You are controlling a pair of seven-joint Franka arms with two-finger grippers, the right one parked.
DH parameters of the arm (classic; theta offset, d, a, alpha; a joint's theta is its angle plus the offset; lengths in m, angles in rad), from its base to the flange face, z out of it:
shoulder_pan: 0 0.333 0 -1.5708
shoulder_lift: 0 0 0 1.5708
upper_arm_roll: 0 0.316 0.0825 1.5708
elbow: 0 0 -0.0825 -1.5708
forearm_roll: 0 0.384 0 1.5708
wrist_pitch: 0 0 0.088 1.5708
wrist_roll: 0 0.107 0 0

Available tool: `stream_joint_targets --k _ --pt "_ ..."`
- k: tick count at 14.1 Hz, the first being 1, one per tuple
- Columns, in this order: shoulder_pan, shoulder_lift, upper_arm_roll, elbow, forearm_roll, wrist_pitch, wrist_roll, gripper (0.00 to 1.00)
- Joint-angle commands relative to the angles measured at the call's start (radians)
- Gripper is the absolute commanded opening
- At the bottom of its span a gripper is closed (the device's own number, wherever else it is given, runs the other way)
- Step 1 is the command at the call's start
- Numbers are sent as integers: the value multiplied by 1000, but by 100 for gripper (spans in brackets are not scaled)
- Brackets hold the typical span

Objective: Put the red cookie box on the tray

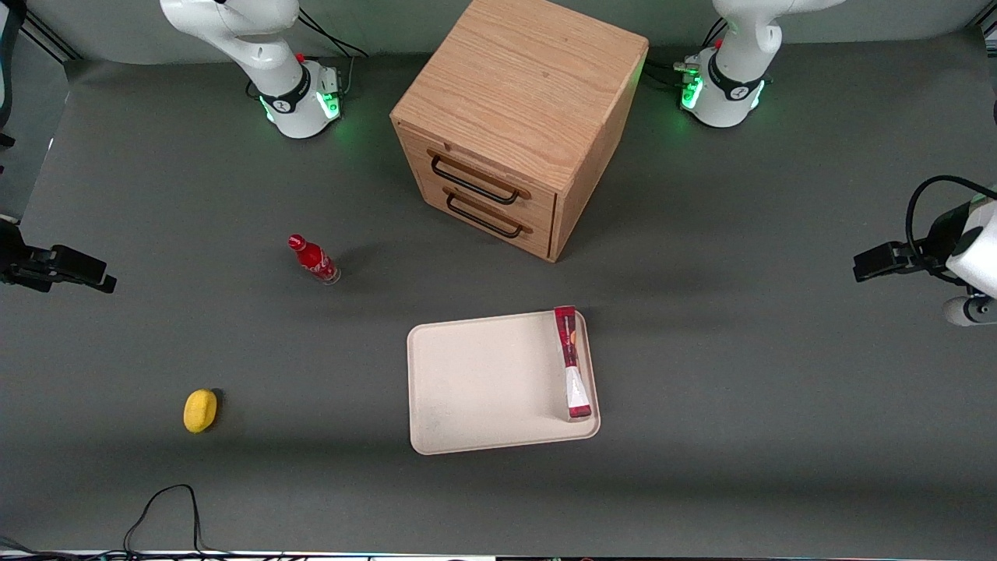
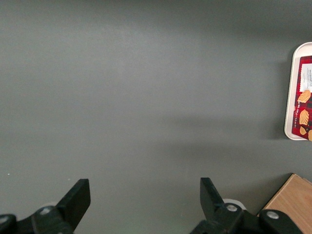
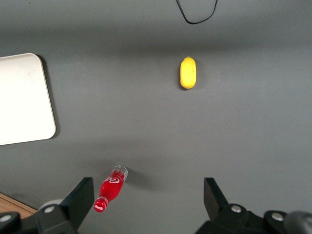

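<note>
The red cookie box (image 1: 572, 362) stands on its long narrow side on the cream-white tray (image 1: 483, 382), along the rim nearest the working arm's end of the table. The left wrist view catches a slice of the box (image 2: 303, 105) and the tray's rim (image 2: 289, 92). My left gripper (image 1: 876, 261) hovers high above bare table, well off the tray toward the working arm's end. In the wrist view the gripper (image 2: 144, 187) stands open, with only grey table between its fingers.
A wooden drawer cabinet (image 1: 514, 117) stands farther from the front camera than the tray; its corner (image 2: 292, 204) shows in the left wrist view. A small red soda bottle (image 1: 313, 259) and a yellow object (image 1: 200, 410) lie toward the parked arm's end. A black cable (image 1: 167, 506) loops near the front edge.
</note>
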Motion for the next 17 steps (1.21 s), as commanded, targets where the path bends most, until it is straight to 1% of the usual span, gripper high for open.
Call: stream_joint_targets --k 1,4,7,10,17 --pt "-81 -97 87 -123 -22 57 17 100" --pt "-118 -119 107 -143 -22 45 8 100" --pt "-173 -124 170 -139 -36 8 17 100" --pt "-162 -110 170 -114 -93 -32 26 100" --pt "-162 -108 171 -111 -84 -50 44 100"
